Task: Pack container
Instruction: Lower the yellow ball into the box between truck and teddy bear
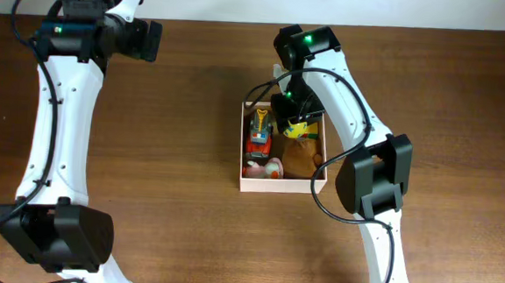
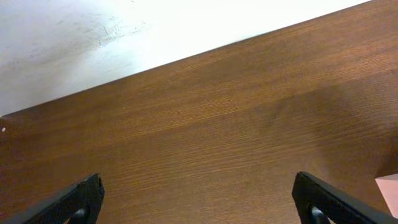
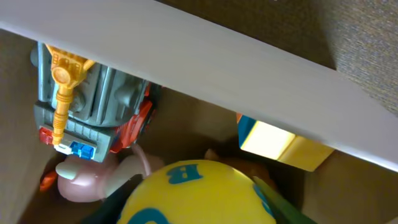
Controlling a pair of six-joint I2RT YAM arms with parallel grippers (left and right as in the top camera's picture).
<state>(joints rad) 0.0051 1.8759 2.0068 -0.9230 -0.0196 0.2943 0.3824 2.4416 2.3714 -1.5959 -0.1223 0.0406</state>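
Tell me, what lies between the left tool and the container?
Only bare brown table lies between the left tool and the container; the overhead view shows it.

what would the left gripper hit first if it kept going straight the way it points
Probably the bare wooden table: the left gripper points down at it with nothing between. A corner of the container sits off to one side, outside that line.

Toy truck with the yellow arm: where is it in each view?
Overhead: toy truck in the left half of the container, centre frame.
Left wrist: not in it.
Right wrist: toy truck upper left, below the container's white wall.
Shared landmark: pink toy beside it.
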